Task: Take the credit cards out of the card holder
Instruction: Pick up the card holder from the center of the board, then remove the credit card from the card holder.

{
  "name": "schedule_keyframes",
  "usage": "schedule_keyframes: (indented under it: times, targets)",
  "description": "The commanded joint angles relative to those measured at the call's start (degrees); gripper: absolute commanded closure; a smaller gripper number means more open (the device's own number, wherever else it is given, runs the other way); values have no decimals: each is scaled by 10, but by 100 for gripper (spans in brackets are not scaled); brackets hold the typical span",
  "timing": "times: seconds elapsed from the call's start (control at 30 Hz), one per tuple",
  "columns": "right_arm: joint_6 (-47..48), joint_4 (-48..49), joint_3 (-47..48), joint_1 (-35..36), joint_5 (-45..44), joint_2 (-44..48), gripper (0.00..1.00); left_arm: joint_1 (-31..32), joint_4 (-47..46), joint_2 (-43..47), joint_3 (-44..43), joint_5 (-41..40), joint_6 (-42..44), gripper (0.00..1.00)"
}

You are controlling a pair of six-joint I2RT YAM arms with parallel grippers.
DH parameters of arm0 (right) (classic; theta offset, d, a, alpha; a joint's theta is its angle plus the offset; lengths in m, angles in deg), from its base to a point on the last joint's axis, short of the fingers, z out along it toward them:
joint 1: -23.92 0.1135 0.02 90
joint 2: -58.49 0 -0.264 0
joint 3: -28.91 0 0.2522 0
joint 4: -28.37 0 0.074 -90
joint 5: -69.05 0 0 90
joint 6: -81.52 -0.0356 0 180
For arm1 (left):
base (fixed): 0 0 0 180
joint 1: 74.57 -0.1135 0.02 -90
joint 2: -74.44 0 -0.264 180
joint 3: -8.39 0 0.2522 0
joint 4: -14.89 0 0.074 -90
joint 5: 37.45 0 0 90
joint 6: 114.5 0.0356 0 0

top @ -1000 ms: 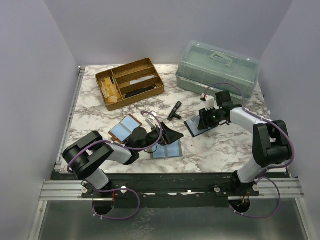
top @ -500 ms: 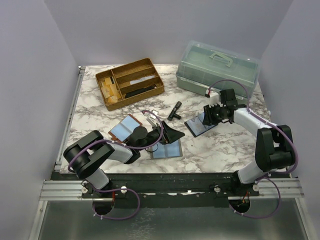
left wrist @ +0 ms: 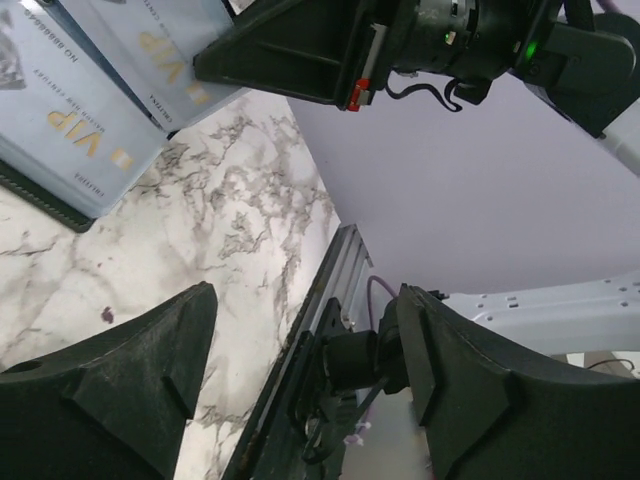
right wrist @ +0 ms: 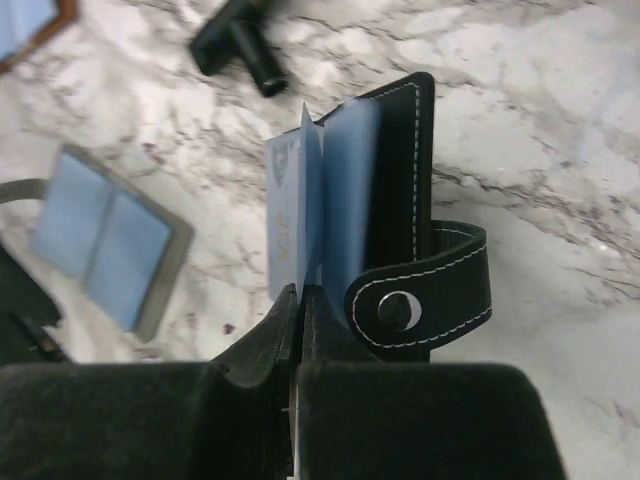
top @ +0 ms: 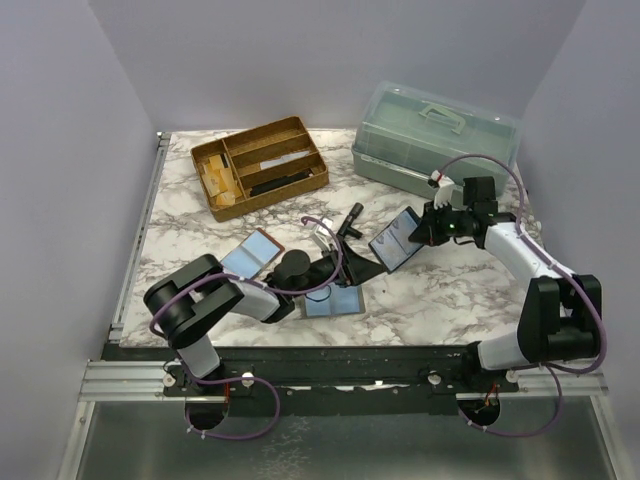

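Note:
My right gripper (top: pixel 425 228) is shut on the edge of a light-blue credit card (right wrist: pixel 290 230) that sticks out of the black card holder (right wrist: pixel 400 200). The holder (top: pixel 395 240) is tilted up with its left edge on the table, its snap strap loose. My left gripper (top: pixel 370 268) is open and empty, its tips just left of and below the holder. In the left wrist view, two light-blue "VIP" cards (left wrist: pixel 100 130) show at the top left, above my spread fingers (left wrist: pixel 110 390).
A brown holder (top: pixel 250 257) and a grey holder (top: pixel 333 300), both spread open with blue cards, lie near the left arm. A black T-shaped part (top: pixel 350 220) lies mid-table. A wooden tray (top: pixel 260 165) and a green lidded box (top: pixel 435 135) stand at the back.
The right gripper has lifted the right side of the black holder off the table and tilted it up. The left gripper has moved right, toward the holder.

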Motion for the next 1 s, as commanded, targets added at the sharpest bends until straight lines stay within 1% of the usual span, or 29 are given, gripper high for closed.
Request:
schedule_keyframes:
  times: [0.0, 0.13, 0.2, 0.33, 0.5, 0.7, 0.8, 0.87, 0.9, 0.97]
  targets:
    - [-38, 1, -18, -32, 203, 15, 100, 13, -55, -43, -28, -36, -24, 26]
    - [-47, -7, -17, -35, 301, -16, 100, 14, -143, -101, -44, -49, -54, 39]
    - [-50, -8, -16, -35, 339, -31, 100, 14, -164, -125, -55, -56, -64, 43]
    - [-57, -8, -18, -35, 375, -40, 100, 14, -161, -143, -65, -90, -59, 44]
    - [-72, 3, -23, -35, 392, -34, 100, 13, -125, -145, -59, -155, -60, 43]
    - [-80, 1, -21, -35, 426, -53, 100, 13, -133, -162, -71, -160, -64, 42]
    - [-80, -1, -21, -35, 435, -61, 100, 13, -143, -167, -79, -153, -60, 45]
    - [-82, -2, -21, -47, 439, -66, 100, 13, -144, -167, -81, -151, -58, 47]
    - [-81, -3, -20, -47, 439, -69, 100, 14, -149, -167, -80, -150, -57, 49]
    - [-78, -8, -18, -48, 439, -77, 100, 14, -167, -169, -79, -143, -54, 56]
